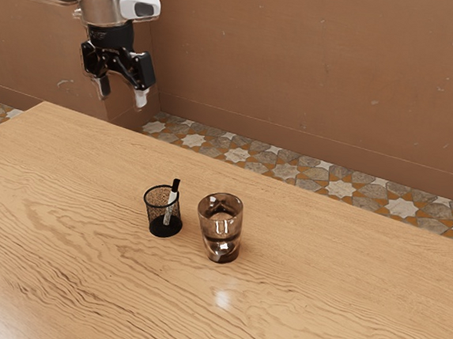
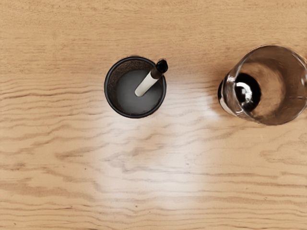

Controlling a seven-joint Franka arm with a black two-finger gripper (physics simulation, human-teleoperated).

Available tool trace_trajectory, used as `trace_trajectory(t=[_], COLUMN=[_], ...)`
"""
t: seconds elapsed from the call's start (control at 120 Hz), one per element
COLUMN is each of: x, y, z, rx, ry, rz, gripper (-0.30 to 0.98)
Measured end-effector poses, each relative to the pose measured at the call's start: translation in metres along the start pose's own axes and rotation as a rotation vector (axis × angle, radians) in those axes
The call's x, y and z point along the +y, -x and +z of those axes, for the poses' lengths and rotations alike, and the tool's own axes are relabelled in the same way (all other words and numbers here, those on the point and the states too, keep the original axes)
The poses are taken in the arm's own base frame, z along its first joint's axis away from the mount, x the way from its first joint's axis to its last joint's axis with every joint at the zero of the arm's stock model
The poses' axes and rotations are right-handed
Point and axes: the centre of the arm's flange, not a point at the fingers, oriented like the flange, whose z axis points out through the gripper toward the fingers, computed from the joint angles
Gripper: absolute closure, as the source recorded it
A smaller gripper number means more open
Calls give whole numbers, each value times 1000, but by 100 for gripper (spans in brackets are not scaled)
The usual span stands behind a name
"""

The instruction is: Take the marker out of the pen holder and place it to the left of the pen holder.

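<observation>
My gripper (image 1: 122, 97) hangs high at the exterior view's upper left, open, its two fingers well apart with nothing between them. Below it, toward the exterior view's right, a black mesh pen holder (image 1: 155, 212) stands upright on the table. The marker (image 1: 172, 196), white with a black end, leans inside it, that black end rising above the rim. From above, in the wrist view, the pen holder (image 2: 109, 98) is a round dark cup, and the marker (image 2: 147, 84) rests against its rim with the black end over the edge.
A brownish transparent glass (image 1: 220, 226) stands close beside the pen holder, on the exterior view's right of it; the wrist view has the glass (image 2: 283, 103) too. Both stand on the wooden table (image 1: 69, 243). A brown wall rises behind the tiled floor.
</observation>
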Motion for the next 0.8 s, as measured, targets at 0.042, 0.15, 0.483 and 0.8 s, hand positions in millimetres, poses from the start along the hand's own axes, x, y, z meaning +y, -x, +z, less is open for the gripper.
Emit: trace_trajectory(t=[0.042, 0.15, 0.483, 0.8], x=[-1, -45, -45, -55], y=[-17, -23, -88, -146], z=[-19, -32, 41, 206], rx=[37, 47, 15, 71], ry=[-7, -23, -85, -39], rz=[3, -59, -8, 117], gripper=[0, 0, 0, 0])
